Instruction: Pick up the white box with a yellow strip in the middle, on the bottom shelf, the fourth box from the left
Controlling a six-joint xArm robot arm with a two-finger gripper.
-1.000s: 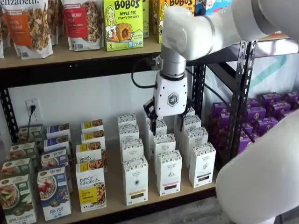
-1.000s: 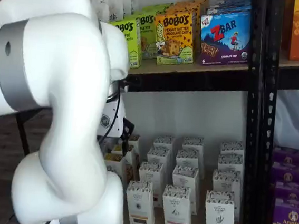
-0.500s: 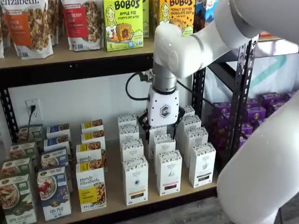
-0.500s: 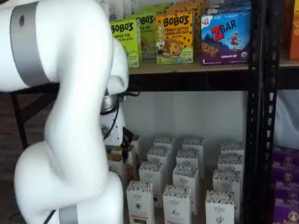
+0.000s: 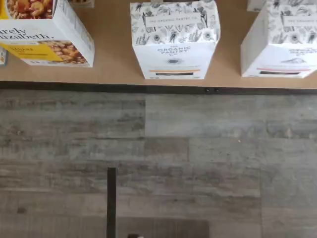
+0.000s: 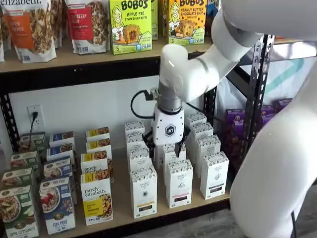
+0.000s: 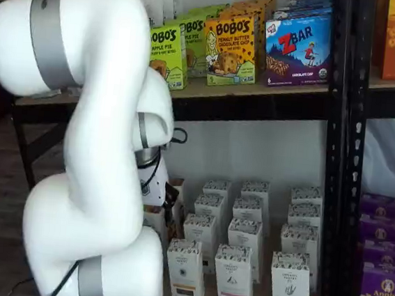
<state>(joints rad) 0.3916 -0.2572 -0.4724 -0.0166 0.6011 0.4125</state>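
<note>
Your white-bodied hand with black fingers (image 6: 167,148) hangs over the rows of white cardboard boxes on the wooden bottom shelf (image 6: 121,208). It is released; the fingers are spread wide among boxes. The white box with a yellow strip (image 6: 143,192) stands upright at the shelf's front edge, ungrasped, just beside the hand's column.

Grey plank floor (image 5: 198,163), white wall (image 6: 99,106), wall outlet (image 6: 34,118)
</note>
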